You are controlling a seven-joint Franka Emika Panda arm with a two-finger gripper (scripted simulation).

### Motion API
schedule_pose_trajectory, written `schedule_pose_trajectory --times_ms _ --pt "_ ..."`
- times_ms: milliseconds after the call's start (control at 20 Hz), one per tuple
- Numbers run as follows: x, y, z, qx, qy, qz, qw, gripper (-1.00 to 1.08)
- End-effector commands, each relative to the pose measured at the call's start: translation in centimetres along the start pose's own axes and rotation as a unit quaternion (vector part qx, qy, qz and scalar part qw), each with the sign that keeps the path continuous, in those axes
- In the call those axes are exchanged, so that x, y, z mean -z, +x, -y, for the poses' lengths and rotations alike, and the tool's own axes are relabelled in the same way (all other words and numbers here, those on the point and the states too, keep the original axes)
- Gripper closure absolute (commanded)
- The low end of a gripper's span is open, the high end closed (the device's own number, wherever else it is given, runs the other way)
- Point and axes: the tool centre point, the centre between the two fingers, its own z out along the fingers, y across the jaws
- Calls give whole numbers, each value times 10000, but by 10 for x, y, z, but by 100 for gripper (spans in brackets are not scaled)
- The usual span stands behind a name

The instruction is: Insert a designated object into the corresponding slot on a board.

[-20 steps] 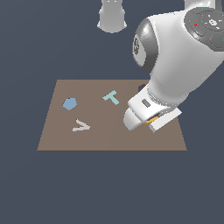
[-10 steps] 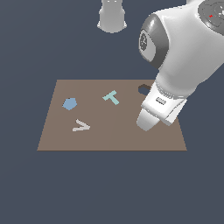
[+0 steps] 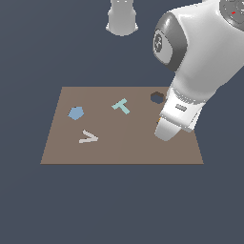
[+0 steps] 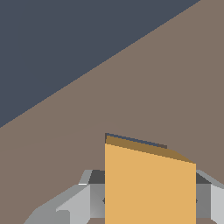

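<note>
Arm (image 3: 200, 52) bent low; end effector (image 4: 148, 201) pointing down, fingers (image 4: 76, 203) clamped.

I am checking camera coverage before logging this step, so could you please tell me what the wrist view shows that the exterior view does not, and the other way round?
Only the wrist view shows the flat orange block clearly, sitting between the grey gripper fingers, with a thin dark edge just behind it.

Only the exterior view shows the white robot arm, the blue pentagon, the teal T-shaped piece, the pale V-shaped piece and the dark rounder hole; there the arm hides nearly all of the block.

Both show the large flat brown board and the dark surround.
</note>
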Motion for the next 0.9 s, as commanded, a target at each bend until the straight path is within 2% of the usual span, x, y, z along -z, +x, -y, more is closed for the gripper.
schedule_pose_trajectory --times_ms 0,350,400,850 --pt "0 0 1 45 -2 -1 10000 108" --pt "-10 0 1 61 -6 9 10000 108" --pt "-10 0 1 61 -6 9 10000 -92" --pt "-10 0 1 61 -6 9 10000 -92"
